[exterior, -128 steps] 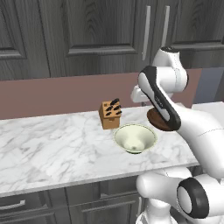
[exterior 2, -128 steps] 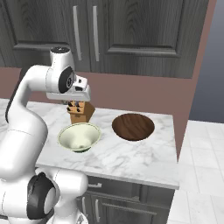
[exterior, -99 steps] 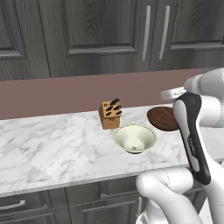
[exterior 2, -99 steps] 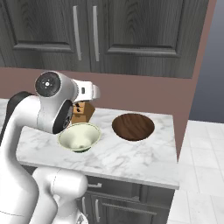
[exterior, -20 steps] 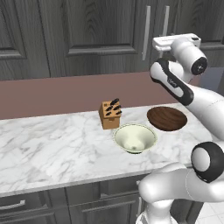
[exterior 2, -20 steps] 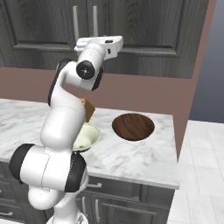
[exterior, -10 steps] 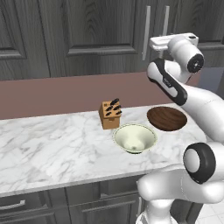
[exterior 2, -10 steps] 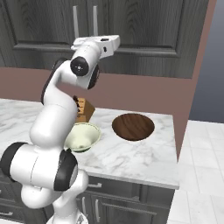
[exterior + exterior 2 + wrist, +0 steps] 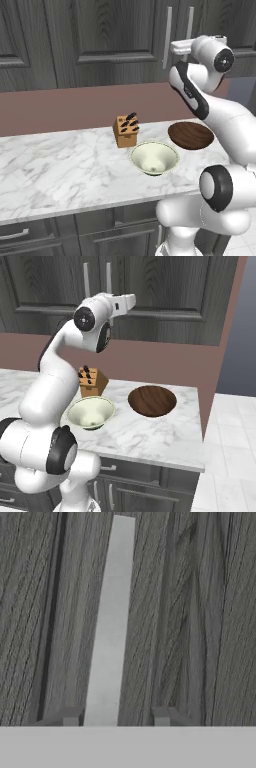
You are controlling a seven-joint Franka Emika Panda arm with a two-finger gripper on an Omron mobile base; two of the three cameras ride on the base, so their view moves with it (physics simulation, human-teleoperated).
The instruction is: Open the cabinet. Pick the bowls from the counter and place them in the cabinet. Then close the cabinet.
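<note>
Raised high against the cabinet (image 9: 115,45), the gripper (image 9: 116,716) points at the right door's long silver bar handle (image 9: 111,627). In the hand view its two small dark finger tips (image 9: 70,716) stand apart, one on each side of the flat pale bar; the bar runs closer to the left tip, and whether either tip touches it cannot be told. Both panelled doors are shut, their dark grey-brown wood grain running in fine vertical streaks behind the handle.

Below, the counter (image 9: 60,170) is a long white marble slab with grey veining and a thick pale edge. On it stands the cream bowl (image 9: 154,158), deep and smooth with a darker rim, near the front edge. Just behind and to its right sits the wooden bowl (image 9: 190,135), shallow, round and dark brown, close to the slab's right end. A small tan knife block (image 9: 126,131) with dark handles stands behind the cream bowl, apart from it.

A plain reddish-brown wall strip (image 9: 65,107) separates counter and cabinet. To the left of the knife block the marble lies bare for a long stretch. In the right base view the slab ends a little way past the wooden bowl (image 9: 152,400), with a pale tiled floor (image 9: 230,456) beyond.
</note>
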